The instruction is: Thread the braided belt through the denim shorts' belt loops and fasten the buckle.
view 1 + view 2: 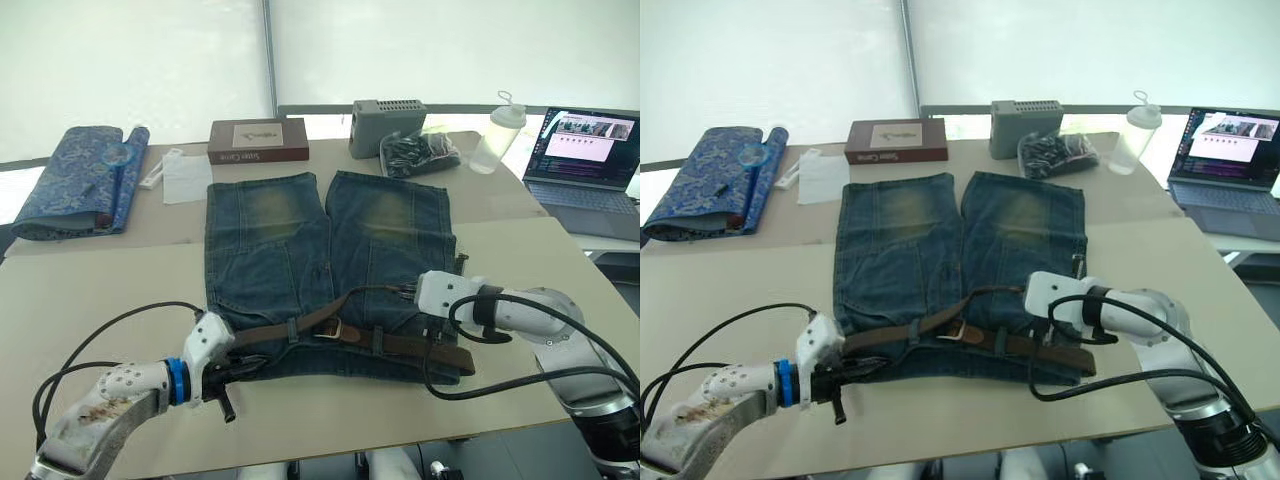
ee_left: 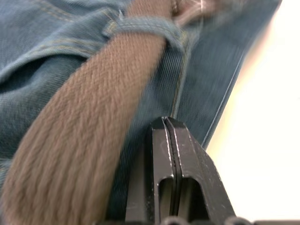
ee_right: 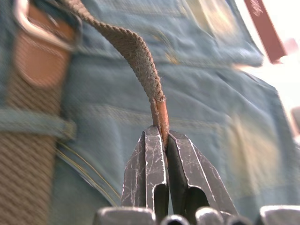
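The denim shorts point(image 1: 300, 260) lie flat on the table, waistband nearest me. The braided belt point(image 1: 420, 347) runs along the waistband under several belt loops point(image 2: 140, 28). Its silver buckle point(image 1: 335, 330) sits near the middle. From there the belt's tail rises to the right, and my right gripper point(image 1: 405, 292) is shut on its leather tip point(image 3: 161, 117). At the waistband's left end my left gripper point(image 1: 255, 362) is shut, its fingertips point(image 2: 165, 124) resting on denim beside the belt with nothing visible between them.
Across the table's far side are a folded blue patterned cloth point(image 1: 80, 180), white paper point(image 1: 185, 178), a brown book point(image 1: 258, 140), a grey box point(image 1: 388, 125), a bag of dark items point(image 1: 420, 152) and a plastic bottle point(image 1: 497, 135). An open laptop point(image 1: 590, 155) stands at the right.
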Available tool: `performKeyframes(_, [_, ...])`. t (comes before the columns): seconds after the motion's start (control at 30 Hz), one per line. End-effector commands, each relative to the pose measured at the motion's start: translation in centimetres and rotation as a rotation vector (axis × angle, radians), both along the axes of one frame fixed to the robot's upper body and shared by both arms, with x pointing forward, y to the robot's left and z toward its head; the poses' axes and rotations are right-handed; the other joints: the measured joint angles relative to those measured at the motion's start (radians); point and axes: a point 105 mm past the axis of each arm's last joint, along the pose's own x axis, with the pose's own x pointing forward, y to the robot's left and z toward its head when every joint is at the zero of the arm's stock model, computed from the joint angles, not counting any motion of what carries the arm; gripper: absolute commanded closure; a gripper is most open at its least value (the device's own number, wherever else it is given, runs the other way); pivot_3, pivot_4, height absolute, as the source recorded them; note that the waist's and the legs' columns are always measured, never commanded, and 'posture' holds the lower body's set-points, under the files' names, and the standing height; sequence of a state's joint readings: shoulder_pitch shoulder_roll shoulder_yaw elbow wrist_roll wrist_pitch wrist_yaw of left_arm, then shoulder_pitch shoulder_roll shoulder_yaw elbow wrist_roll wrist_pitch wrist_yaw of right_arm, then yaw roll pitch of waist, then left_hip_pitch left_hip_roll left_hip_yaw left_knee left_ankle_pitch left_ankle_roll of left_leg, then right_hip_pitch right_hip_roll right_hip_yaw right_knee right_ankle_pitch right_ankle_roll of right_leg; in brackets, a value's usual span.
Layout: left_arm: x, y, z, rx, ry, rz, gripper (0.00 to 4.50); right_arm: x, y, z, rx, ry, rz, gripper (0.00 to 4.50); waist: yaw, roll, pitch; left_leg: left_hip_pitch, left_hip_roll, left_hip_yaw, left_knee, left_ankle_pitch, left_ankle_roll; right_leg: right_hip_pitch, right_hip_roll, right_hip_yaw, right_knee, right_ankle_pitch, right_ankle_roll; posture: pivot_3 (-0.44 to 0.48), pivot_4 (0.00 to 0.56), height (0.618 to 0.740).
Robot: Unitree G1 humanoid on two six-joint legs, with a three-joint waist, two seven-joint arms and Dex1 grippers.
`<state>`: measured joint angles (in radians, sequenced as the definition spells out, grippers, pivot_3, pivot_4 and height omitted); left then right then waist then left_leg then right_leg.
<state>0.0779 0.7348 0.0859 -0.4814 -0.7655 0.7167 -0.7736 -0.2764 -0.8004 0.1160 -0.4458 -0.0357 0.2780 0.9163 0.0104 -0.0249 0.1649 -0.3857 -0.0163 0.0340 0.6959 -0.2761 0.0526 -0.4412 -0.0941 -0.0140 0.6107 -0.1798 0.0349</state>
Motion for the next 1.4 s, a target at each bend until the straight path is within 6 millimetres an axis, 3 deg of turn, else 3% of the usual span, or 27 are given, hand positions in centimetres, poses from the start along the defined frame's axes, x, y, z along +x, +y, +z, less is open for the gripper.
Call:
performKeyframes(0.03, [1.6, -1.4, 4.2, -0.02, -0.151, 0.005, 4.47, 0.1, 1.2, 2.8, 0.02, -0.076, 0.056, 4.5, 0.002, -0.001, 0.001, 0.0, -0.001, 0.0, 0.001, 0.0, 0.0, 0.001, 0.0, 0.0, 0.0, 0.0, 0.0, 0.0, 0.15, 0.74])
performKeyframes(0.07, [2.8, -1.7, 4.8, 0.021, -0.203, 0.035, 4.47, 0.2, 1.6, 3.2, 0.022, -0.086, 0.07, 4.5, 0.004, -0.001, 0.001, 0.0, -0.002, 0.0, 0.001, 0.0, 0.0, 0.001, 0.0, 0.0, -0.001, 0.001, 0.0, 0.0, 0.15, 0.74])
performKeyframes(0.1, [3.5, -1.9, 5.1, 0.048, -0.233, 0.057, 3.93, 0.3, 1.8, 3.5, 0.022, -0.091, 0.079, 4.5, 0.003, -0.001, 0.001, 0.0, -0.003, 0.0, 0.002, 0.0, 0.0, 0.002, 0.0, 0.0, -0.001, 0.001, 0.0, 0.0, 0.15, 0.74])
performKeyframes(0.13, [4.2, -2.7, 6.1, 0.032, -0.268, 0.059, 3.71, 0.4, 2.3, 3.9, 0.03, -0.096, 0.093, 4.5, 0.003, -0.002, 0.001, 0.0, -0.004, 0.0, 0.002, 0.0, 0.0, 0.003, 0.0, 0.0, -0.001, 0.002, 0.001, 0.0, 0.15, 0.74])
performKeyframes(0.23, [5.5, -4.6, 7.9, 0.045, -0.359, 0.063, 2.33, 0.4, 3.4, 4.6, 0.046, -0.094, 0.125, 4.5, 0.002, -0.004, 0.003, 0.0, -0.004, 0.0, 0.002, 0.0, 0.0, 0.004, 0.0, 0.001, -0.003, 0.006, -0.004, 0.0, 0.15, 0.74])
performKeyframes(0.33, [6.0, -6.3, 8.3, 0.097, -0.42, 0.031, 0.97, 0.3, 4.3, 4.8, 0.044, -0.095, 0.148, 4.5, 0.0, -0.005, 0.003, -0.001, -0.004, 0.0, 0.0, -0.001, 0.001, 0.002, 0.001, 0.001, -0.004, 0.007, -0.005, 0.0, 0.15, 0.74])
performKeyframes(0.7, [6.8, -7.5, 7.4, 0.29, -0.574, -0.028, 0.97, 0.1, 5.9, 4.8, 0.024, -0.112, 0.211, 4.5, 0.001, -0.005, 0.003, -0.003, -0.004, 0.0, -0.001, -0.002, 0.001, 0.001, 0.001, 0.0, -0.008, 0.006, -0.005, 0.0, 0.15, 0.74])
performKeyframes(0.8, [7.0, -7.2, 7.5, 0.292, -0.59, -0.032, 1.78, 0.1, 5.8, 4.4, 0.019, -0.105, 0.216, 4.5, 0.001, -0.005, 0.003, -0.003, -0.004, 0.0, 0.0, -0.002, 0.001, 0.001, 0.001, 0.0, -0.008, 0.007, -0.005, 0.0, 0.15, 0.74])
performKeyframes(0.97, [6.9, -6.9, 7.1, 0.29, -0.585, -0.045, 4.16, 0.3, 5.6, 4.2, 0.031, -0.083, 0.201, 4.5, 0.001, -0.005, 0.003, -0.003, -0.004, 0.0, 0.0, -0.002, 0.001, 0.001, 0.001, 0.0, -0.007, 0.007, -0.005, 0.0, 0.15, 0.74])
performKeyframes(1.0, [6.9, -6.7, 6.9, 0.294, -0.582, -0.045, 4.44, 0.4, 5.6, 4.1, 0.04, -0.065, 0.194, 4.5, 0.001, -0.005, 0.003, -0.003, -0.004, 0.0, 0.0, -0.002, 0.001, 0.001, 0.001, 0.0, -0.007, 0.007, -0.005, 0.0, 0.15, 0.74])
performKeyframes(1.03, [6.9, -6.5, 6.7, 0.3, -0.581, -0.045, 4.44, 0.3, 5.5, 4.0, 0.053, -0.036, 0.191, 4.5, 0.0, -0.005, 0.003, -0.003, -0.004, 0.0, 0.0, -0.002, 0.001, 0.001, 0.001, 0.0, -0.007, 0.007, -0.005, 0.0, 0.15, 0.74])
performKeyframes(1.13, [6.8, -5.3, 6.2, 0.295, -0.546, -0.027, 4.5, -0.9, 5.4, 3.3, 0.099, 0.097, 0.207, 3.47, -0.001, -0.005, 0.003, -0.003, -0.004, 0.0, 0.0, -0.002, 0.001, 0.001, 0.001, 0.0, -0.007, 0.007, -0.005, 0.0, 0.15, 0.74])
performKeyframes(1.27, [5.9, -2.5, 4.1, 0.378, -0.494, -0.013, 4.5, -2.0, 4.4, 0.4, 0.052, 0.237, 0.159, 2.07, -0.001, -0.005, 0.003, -0.003, -0.003, 0.0, -0.001, -0.002, 0.002, 0.0, 0.001, 0.0, -0.006, 0.007, -0.005, 0.0, 0.15, 0.74])
performKeyframes(1.4, [5.3, -0.5, 2.3, 0.449, -0.469, -0.001, 4.5, -2.4, 4.6, -1.7, 0.047, 0.297, 0.113, 2.07, 0.0, -0.005, 0.003, -0.003, -0.004, 0.0, 0.0, -0.002, 0.002, 0.0, 0.0, 0.0, -0.007, 0.007, -0.005, 0.0, 0.15, 0.74])
